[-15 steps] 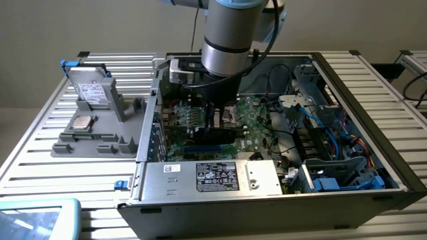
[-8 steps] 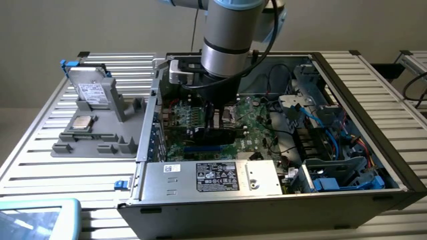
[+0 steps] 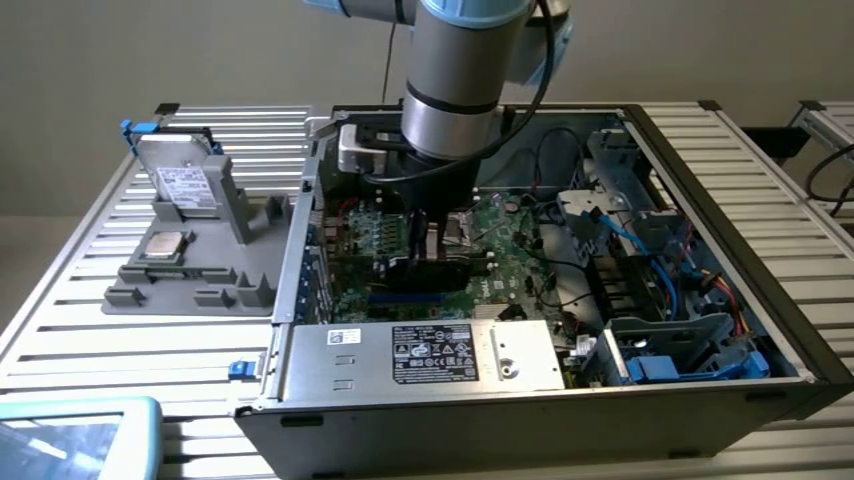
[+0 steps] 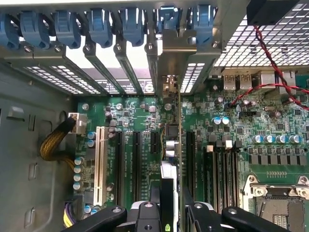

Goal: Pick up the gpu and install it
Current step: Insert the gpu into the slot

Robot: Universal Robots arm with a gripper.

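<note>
Down inside the open computer case (image 3: pixel 534 440) goes the arm, and the gripper (image 4: pixel 169 212) is clamped on the gpu (image 4: pixel 170 145), fingers (image 4: pixel 145 215) pressing either side of the card. The gpu stands on edge right over the green motherboard (image 4: pixel 270 125), lined up between two long black slots (image 4: pixel 136 164), its metal end among the blue clips (image 4: pixel 135 24) at the case wall.

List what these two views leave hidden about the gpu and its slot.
- Whether the gpu is seated in its slot: wrist view, the card stands edge-on and covers the slot.
- The same joint, exterior view: the arm and gripper stand in front.
- The label on the silver cover, exterior view: print too small to read.
</note>
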